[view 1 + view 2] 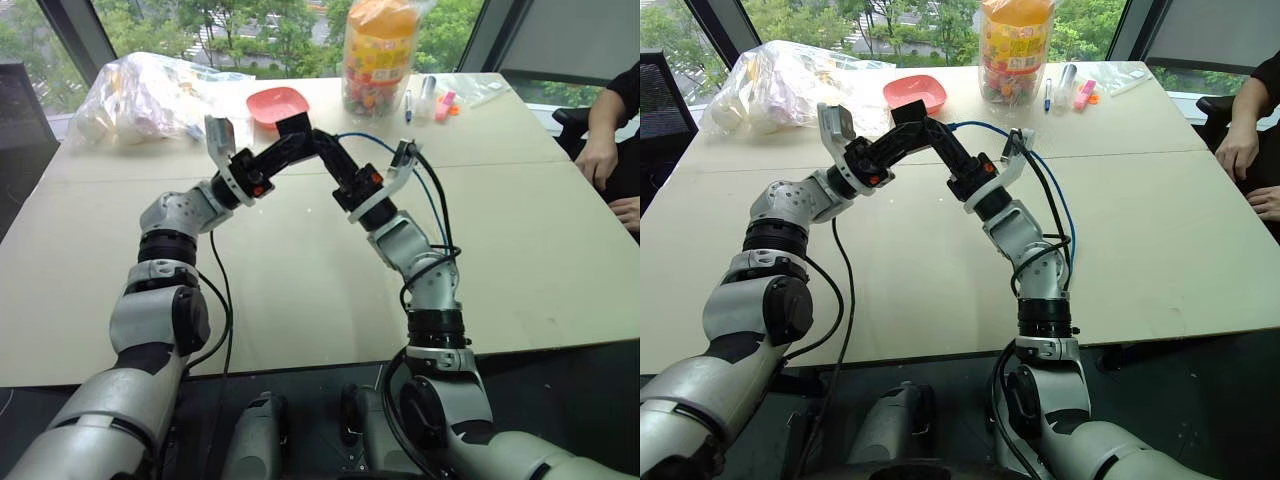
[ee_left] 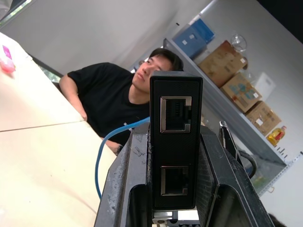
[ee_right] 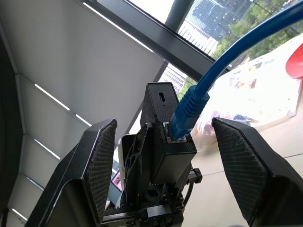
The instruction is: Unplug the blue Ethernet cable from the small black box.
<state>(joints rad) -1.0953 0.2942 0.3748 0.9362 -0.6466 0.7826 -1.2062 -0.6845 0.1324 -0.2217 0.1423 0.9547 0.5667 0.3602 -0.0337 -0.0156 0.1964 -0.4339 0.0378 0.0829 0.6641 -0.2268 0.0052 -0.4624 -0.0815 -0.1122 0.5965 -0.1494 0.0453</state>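
My left gripper (image 1: 288, 138) is raised above the table and shut on the small black box (image 1: 294, 124). In the left wrist view the box (image 2: 176, 142) sits upright between the fingers (image 2: 124, 184), with two empty ports facing the camera. The blue Ethernet cable (image 1: 385, 138) arcs from the box back over my right arm. Its blue plug (image 3: 186, 111) is seated in the box (image 3: 158, 101). My right gripper (image 3: 164, 123) is open, one finger on each side of the plug and apart from it.
On the far side of the table (image 1: 300, 290) are a red bowl (image 1: 277, 103), a clear plastic bag (image 1: 150, 95), a jar of snacks (image 1: 378, 55) and some pens (image 1: 430, 100). A person's hand (image 1: 598, 158) rests at the right edge.
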